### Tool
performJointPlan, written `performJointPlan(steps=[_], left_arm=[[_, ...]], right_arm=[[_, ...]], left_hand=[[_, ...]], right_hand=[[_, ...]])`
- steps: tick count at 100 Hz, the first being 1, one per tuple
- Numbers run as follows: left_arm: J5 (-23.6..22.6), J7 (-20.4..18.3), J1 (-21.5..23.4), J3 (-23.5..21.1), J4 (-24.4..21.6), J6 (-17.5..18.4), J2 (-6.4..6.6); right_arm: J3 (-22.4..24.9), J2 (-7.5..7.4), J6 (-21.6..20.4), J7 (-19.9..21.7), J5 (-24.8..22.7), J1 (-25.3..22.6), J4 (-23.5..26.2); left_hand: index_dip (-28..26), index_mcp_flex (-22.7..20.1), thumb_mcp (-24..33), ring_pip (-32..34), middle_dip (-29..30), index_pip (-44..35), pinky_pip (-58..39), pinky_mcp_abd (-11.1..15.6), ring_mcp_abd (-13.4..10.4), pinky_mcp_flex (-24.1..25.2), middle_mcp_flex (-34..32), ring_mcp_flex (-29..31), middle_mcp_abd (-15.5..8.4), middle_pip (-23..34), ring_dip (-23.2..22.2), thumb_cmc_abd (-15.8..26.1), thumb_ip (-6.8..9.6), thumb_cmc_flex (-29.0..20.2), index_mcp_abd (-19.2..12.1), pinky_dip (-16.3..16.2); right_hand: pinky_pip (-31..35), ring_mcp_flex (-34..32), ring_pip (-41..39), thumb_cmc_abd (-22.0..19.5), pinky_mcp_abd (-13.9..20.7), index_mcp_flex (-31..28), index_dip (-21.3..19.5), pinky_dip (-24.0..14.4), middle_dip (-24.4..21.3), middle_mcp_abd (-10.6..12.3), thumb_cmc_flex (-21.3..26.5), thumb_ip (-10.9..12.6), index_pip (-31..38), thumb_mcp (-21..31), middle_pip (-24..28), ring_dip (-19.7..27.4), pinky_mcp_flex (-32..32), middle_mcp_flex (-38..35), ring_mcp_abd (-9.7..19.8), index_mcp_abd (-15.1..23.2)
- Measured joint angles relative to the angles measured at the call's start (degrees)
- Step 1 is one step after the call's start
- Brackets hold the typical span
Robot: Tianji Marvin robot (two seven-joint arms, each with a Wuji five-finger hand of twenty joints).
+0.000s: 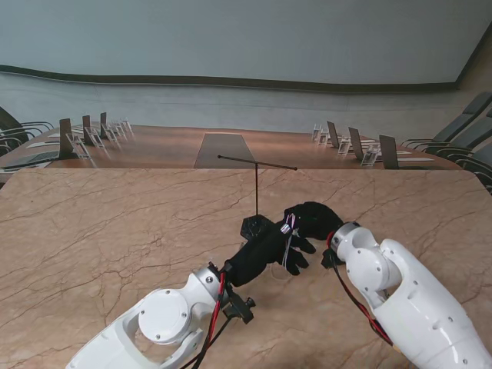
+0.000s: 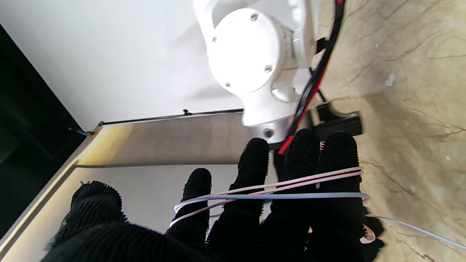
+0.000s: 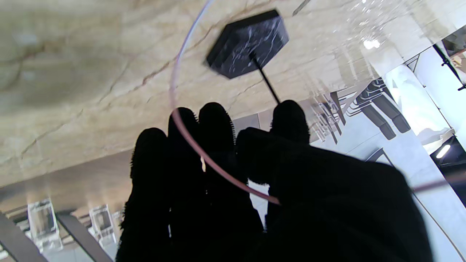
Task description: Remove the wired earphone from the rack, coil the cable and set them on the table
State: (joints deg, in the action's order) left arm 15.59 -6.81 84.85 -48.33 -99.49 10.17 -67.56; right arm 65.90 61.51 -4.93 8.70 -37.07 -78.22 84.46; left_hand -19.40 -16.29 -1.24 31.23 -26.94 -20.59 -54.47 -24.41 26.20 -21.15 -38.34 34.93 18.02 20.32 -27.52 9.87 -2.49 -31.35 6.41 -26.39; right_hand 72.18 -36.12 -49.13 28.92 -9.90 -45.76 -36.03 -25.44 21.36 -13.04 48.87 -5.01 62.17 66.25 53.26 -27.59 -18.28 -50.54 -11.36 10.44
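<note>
**Cable wrapped around my left fingers**

I am holding my left hand (image 1: 257,257) out with its fingers (image 2: 255,171) straight and together, and the white earphone cable (image 2: 269,193) is looping several times around them. My right hand (image 1: 311,221) is touching it from the far side, pinching the cable between thumb and fingers. Both are hovering mid-table, just beside the rack (image 1: 256,223), nearer to me.
</note>
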Motion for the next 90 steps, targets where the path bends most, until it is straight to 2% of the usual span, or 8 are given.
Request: performJointPlan(steps=[27,47,63,71,90], left_arm=[[-0.12,-0.84,-0.65,0.02,2.49,-1.52,-0.05],[-0.17,-1.14,-1.2,0.09,3.64,-1.96,-0.04],[-0.23,-1.08,-1.74,0.32,4.55,-2.28,-0.14],[-0.2,-1.01,-2.01,0.51,4.99,-2.44,-0.24],[-0.11,-1.13,-2.43,0.71,5.45,-2.8,-0.33]], right_arm=[[2.59,-0.13,-2.75,1.03,-1.93,2.63,0.11],[5.43,-0.67,-5.84,2.7,-3.78,2.79,3.18],[7.55,-1.2,-8.49,4.19,-5.54,2.51,5.86],[8.22,-1.34,-9.23,4.38,-5.31,2.32,6.71],[9.23,-1.76,-11.71,5.8,-5.38,2.19,8.96]], left_hand=[[-1.64,-3.61,0.0,-1.18,0.01,-1.01,0.65,-0.06,0.0,2.24,-0.05,-0.85,0.09,0.0,0.13,0.0,0.0,0.0,0.71,0.0],[-2.86,-5.92,-0.03,-1.66,0.02,-1.76,1.11,-0.06,0.0,3.18,-0.05,-2.13,0.71,0.0,0.59,0.01,0.0,2.05,1.85,0.0],[-3.5,-5.92,-0.03,-1.79,0.03,-1.76,1.12,-0.07,0.0,3.28,-0.05,-2.15,0.73,0.0,0.59,0.01,0.0,2.3,2.36,0.0],[-3.5,-5.92,-0.03,-1.79,0.02,-1.76,1.12,-0.07,0.0,3.28,-0.05,-2.18,0.73,0.0,0.6,0.01,0.0,2.36,2.37,0.0],[-3.56,-6.76,-0.03,-1.79,0.02,-1.76,1.12,-0.19,0.03,3.49,-0.73,-2.36,0.75,0.0,0.6,0.01,0.0,2.38,2.37,0.0]], right_hand=[[0.0,0.0,0.0,0.0,0.0,0.0,0.21,-0.02,0.0,0.0,0.0,0.0,0.04,-0.47,0.0,0.0,0.02,0.0,0.0,0.28],[0.0,-0.03,-0.01,0.01,0.0,-0.6,0.12,-0.03,0.0,0.01,-0.01,0.0,2.16,-0.7,-0.38,0.0,0.02,-0.67,0.0,0.48],[0.0,-0.12,-0.01,0.01,0.0,-1.35,-2.24,-0.04,-0.01,0.12,-0.02,0.0,4.27,-0.7,-0.41,0.0,-0.05,-1.16,0.05,1.16],[0.0,-0.12,0.0,0.01,0.0,-1.35,-5.72,-0.04,-0.02,0.12,-0.02,0.0,4.28,-0.7,-0.42,0.0,-0.06,-1.29,0.05,1.21],[0.04,-1.11,-0.01,0.01,0.0,-2.74,-6.68,-0.07,-0.03,0.14,-0.09,0.0,4.28,-0.69,-0.43,0.0,-0.68,-2.93,0.09,1.71]])
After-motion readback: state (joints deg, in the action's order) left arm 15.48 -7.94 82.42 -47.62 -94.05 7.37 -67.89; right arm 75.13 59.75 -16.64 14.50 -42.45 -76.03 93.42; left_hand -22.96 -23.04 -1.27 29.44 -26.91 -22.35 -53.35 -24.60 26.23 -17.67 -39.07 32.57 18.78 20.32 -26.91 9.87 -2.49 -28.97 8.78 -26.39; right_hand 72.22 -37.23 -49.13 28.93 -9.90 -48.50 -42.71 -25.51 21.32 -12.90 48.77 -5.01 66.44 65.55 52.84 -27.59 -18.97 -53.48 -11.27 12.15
